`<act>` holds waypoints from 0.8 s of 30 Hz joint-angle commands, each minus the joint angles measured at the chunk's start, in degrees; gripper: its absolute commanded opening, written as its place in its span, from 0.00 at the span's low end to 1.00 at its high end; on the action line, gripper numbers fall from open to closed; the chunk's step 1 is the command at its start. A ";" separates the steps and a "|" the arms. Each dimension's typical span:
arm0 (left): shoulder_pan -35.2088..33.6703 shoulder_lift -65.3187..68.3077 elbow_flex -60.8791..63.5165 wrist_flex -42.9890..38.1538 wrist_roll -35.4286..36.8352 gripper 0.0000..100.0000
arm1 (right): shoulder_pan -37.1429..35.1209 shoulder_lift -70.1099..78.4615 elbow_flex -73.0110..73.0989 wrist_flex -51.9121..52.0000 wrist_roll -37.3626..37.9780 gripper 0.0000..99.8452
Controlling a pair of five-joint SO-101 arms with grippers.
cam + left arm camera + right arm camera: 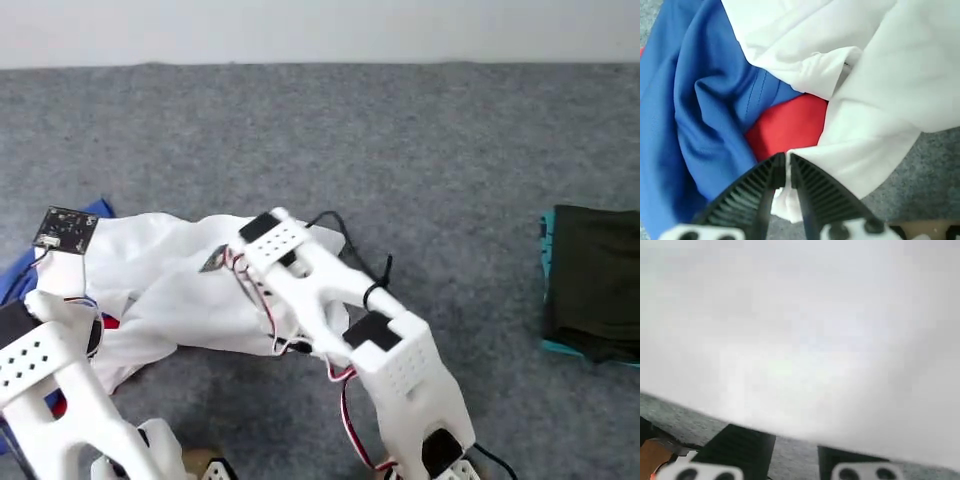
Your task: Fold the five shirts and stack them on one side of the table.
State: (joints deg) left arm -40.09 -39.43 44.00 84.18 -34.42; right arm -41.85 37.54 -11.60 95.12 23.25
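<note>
A crumpled white shirt (170, 285) lies at the left of the grey table, on top of a blue shirt (695, 115) and a red shirt (787, 125). My left gripper (786, 162) sits at the white shirt's (880, 90) near edge, shut on a fold of its hem, right over the red cloth. My right gripper (222, 260) rests on the white shirt's right end; white cloth (805, 340) covers its tips in the right wrist view. A folded dark green shirt (595, 280) lies on a teal one (546, 240) at the table's right edge.
The grey carpet-like tabletop (440, 160) is bare between the heap and the folded stack. The right arm (340, 310) stretches from the front centre toward the heap. A pale wall runs along the back.
</note>
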 commanded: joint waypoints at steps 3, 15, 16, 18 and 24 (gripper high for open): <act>-0.09 -1.49 -5.85 2.46 0.79 0.01 | 6.99 -5.93 -1.23 3.30 0.00 0.01; 8.00 -1.41 -33.27 11.60 2.99 0.01 | 19.38 -32.22 -6.24 7.60 4.92 0.01; 9.49 -1.41 -36.09 11.96 3.60 0.01 | 20.00 -35.03 -6.24 7.60 4.92 0.01; 11.87 -1.41 -41.36 12.04 5.19 0.01 | 21.49 -40.40 -6.24 7.52 5.27 0.01; 16.70 -1.41 -53.67 12.13 6.95 0.01 | 26.15 -54.64 -6.33 7.43 6.33 0.01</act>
State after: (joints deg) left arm -25.23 -39.52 -3.47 95.78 -28.18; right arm -18.46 -9.23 -15.12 100.40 28.44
